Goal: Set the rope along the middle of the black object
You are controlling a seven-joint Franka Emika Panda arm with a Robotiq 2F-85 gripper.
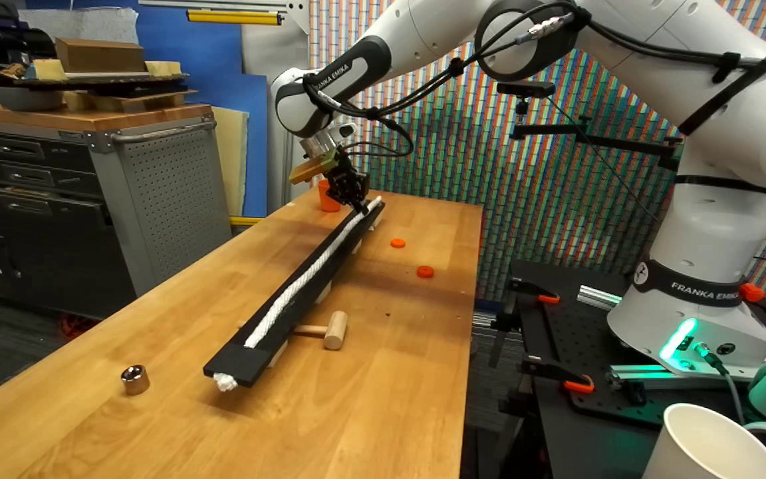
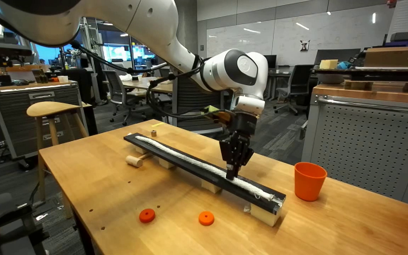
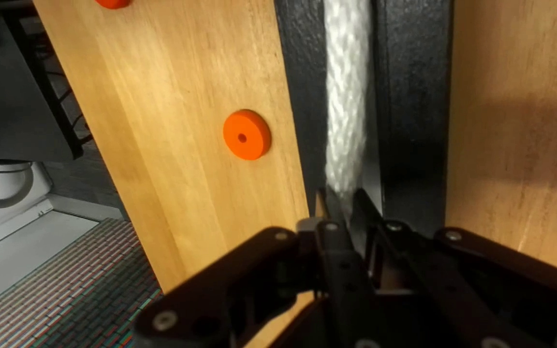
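Note:
The black object (image 1: 240, 354) is a long narrow bar with a channel along its top, in view in both exterior views. White rope (image 2: 190, 159) lies lengthwise along most of it. My gripper (image 2: 231, 176) points down over the bar, closer to the end by the orange cup. In the wrist view, the fingertips of the gripper (image 3: 340, 199) hug the rope (image 3: 348, 87) from both sides, low at the channel. Bare channel shows to the right of the rope there, so it sits nearer the left wall. The rope under the fingers is hidden.
Wooden blocks (image 2: 264, 214) hold the bar above the wooden table (image 1: 383, 412). A wooden mallet (image 1: 335, 330) reaches under it. Around stand an orange cup (image 2: 309, 180) and a metal cylinder (image 1: 135, 380). A red-orange disc (image 2: 147, 215) and an orange disc (image 2: 206, 218) lie beside the bar.

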